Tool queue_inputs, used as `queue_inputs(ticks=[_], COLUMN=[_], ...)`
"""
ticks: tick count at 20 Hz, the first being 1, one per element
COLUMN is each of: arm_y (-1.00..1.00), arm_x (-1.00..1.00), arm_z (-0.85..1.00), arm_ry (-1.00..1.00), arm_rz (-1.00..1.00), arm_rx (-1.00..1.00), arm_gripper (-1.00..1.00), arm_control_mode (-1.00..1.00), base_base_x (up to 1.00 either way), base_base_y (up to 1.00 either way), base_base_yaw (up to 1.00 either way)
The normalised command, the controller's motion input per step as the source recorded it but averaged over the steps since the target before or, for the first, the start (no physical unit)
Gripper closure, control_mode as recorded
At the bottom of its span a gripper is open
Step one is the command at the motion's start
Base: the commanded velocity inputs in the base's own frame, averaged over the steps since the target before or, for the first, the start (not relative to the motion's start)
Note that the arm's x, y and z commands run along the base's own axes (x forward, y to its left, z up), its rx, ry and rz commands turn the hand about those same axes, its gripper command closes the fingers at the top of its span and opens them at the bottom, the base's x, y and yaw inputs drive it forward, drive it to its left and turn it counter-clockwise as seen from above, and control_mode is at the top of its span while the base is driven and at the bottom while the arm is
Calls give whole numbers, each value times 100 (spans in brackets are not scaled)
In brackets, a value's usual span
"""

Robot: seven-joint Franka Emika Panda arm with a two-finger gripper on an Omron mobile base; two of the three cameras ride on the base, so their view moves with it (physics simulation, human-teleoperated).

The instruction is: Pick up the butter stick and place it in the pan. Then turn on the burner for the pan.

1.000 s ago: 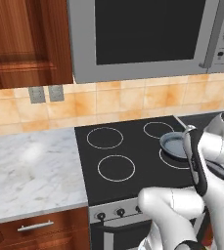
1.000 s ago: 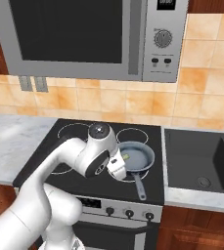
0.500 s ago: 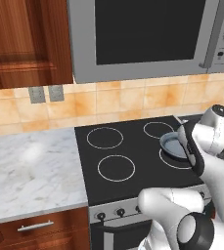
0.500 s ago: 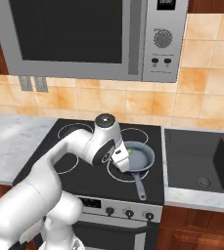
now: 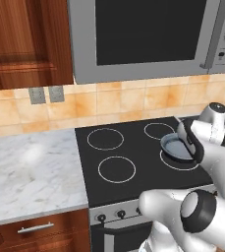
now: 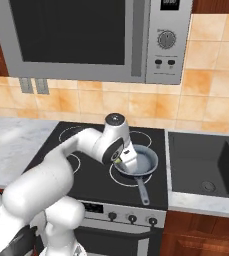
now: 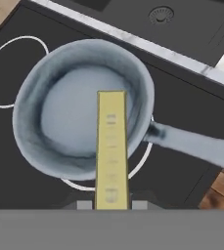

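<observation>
Reaching out from the hand camera's lower edge, the butter stick (image 7: 112, 146) runs as a long pale-yellow bar over the near rim of the pan (image 7: 79, 114) and ends above its pale floor. The gripper (image 7: 112, 205) is clamped on the stick's near end, with a grey finger tip on each side of it. Whether the stick's far end touches the pan floor cannot be told.

From the right base camera a small yellow-green sliver of the butter stick (image 6: 117, 161) shows at the gripper (image 6: 122, 160), just over the left rim of the pan (image 6: 142, 161). The pan sits on the burner (image 6: 120, 179), the widest white ring, at the front right of the black cooktop (image 6: 96, 185), and its thin dark handle points toward the cooktop's front edge.

In the left base view the pan (image 5: 175, 147) is partly covered by the white wrist, and the arc of the burner (image 5: 175, 166) shows beneath it.

Three smaller white rings mark the rest of the glass. A row of dark knobs (image 6: 131, 218) runs along the stove front below. A microwave (image 6: 86, 35) hangs above the cooktop, a marble counter (image 5: 30, 170) lies to its left, and a dark sink (image 6: 203, 170) lies to its right.
</observation>
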Motion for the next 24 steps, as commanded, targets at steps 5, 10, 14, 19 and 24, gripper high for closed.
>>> queue_inputs(ticks=[5,10,14,19,24], arm_y=[-6,-4,-2,-2,0], arm_x=[20,19,9,8,9], arm_z=[-17,-15,-19,-17,-17], arm_ry=[3,5,3,2,0], arm_rz=[0,0,0,0,0], arm_rx=[0,0,0,0,0], arm_gripper=[100,100,100,100,100], arm_control_mode=[-100,-100,-100,-100,-100], base_base_x=[0,0,0,0,0], base_base_y=[0,0,0,0,0], base_base_yaw=[0,0,0,0,0])
